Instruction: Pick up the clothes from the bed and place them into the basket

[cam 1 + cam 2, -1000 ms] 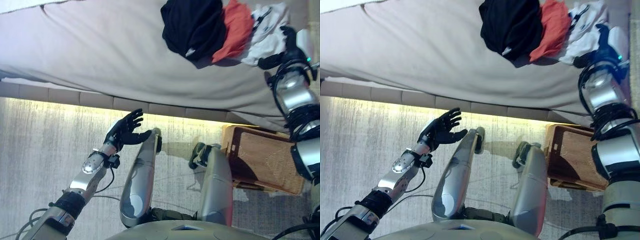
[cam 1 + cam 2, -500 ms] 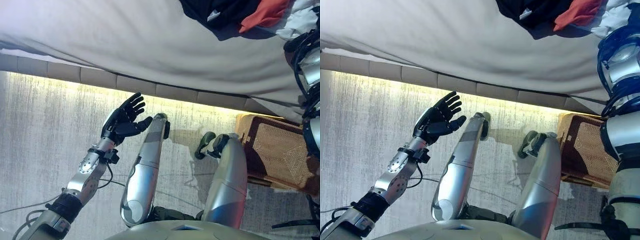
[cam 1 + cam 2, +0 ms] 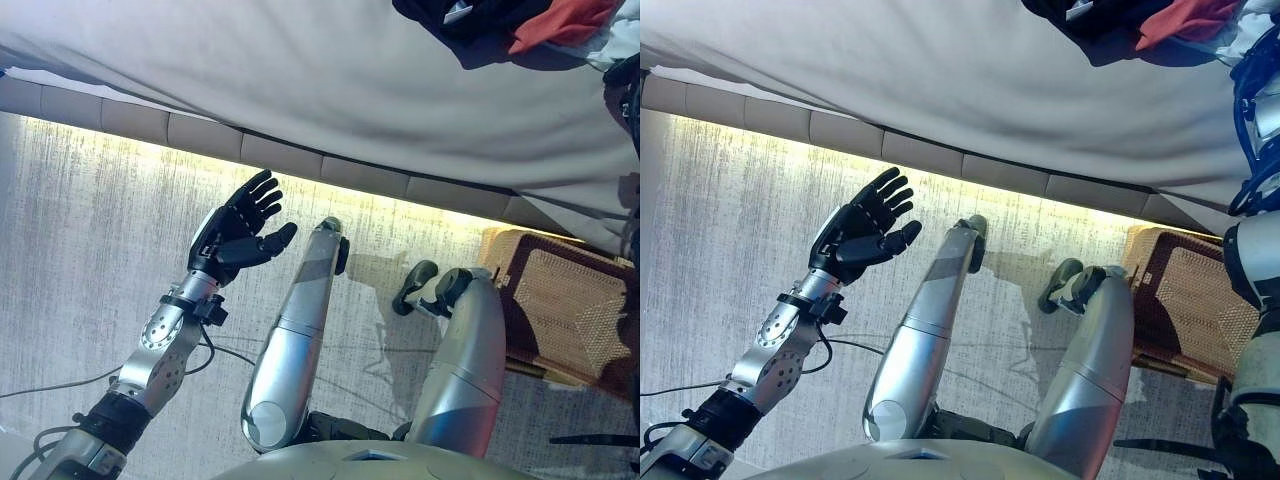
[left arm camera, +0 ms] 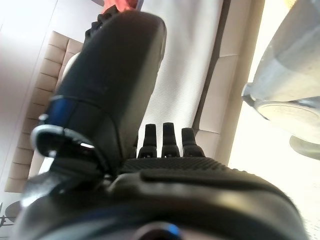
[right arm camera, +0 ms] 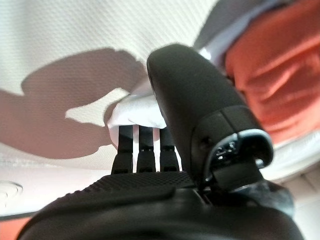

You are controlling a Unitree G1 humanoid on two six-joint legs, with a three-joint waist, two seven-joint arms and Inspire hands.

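Note:
A pile of clothes lies on the grey bed [image 3: 300, 80] at its far right: a black garment [image 3: 470, 15], an orange one [image 3: 560, 25] and a white one [image 3: 618, 45]. My right hand [image 5: 150, 200] is at this pile. Its fingers [image 5: 139, 145] are straight and reach the white cloth [image 5: 137, 110], with the orange cloth [image 5: 270, 75] beside the thumb. My left hand [image 3: 235, 225] is open and empty, raised over the floor in front of the bed. The wicker basket [image 3: 560, 310] stands on the floor at the right, below the bed's edge.
The bed's padded side rail [image 3: 300, 165] runs across the view, with a lit strip of floor below it. Pale carpeted floor [image 3: 80, 250] spreads to the left of my left hand.
The whole picture has shifted, so the clothes now sit at the top edge: the camera has moved. My left hand stays raised and open. My right hand has left the eye views.

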